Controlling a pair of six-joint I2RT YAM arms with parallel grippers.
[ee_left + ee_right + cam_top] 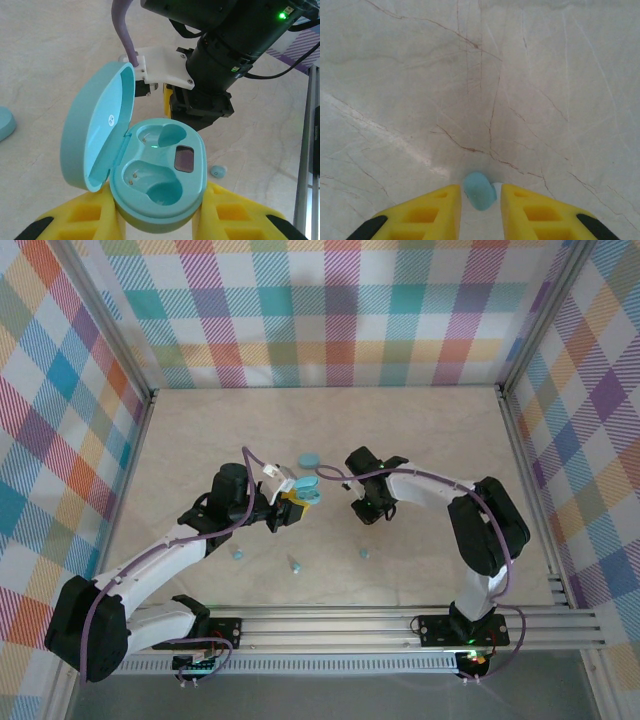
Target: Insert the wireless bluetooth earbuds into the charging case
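We are clamping the left gripper (297,497) on the open charging case (165,170), both wells empty, right gripper (365,508) hovering over one earbud (480,191) to its right, three loose earbuds (295,564) lying nearer us.

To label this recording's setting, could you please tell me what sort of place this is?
Probably a lab robot test cell rather than a home: plaid-patterned walls enclose a marble-look tabletop, and aluminium rails frame it along the near edge and corners.
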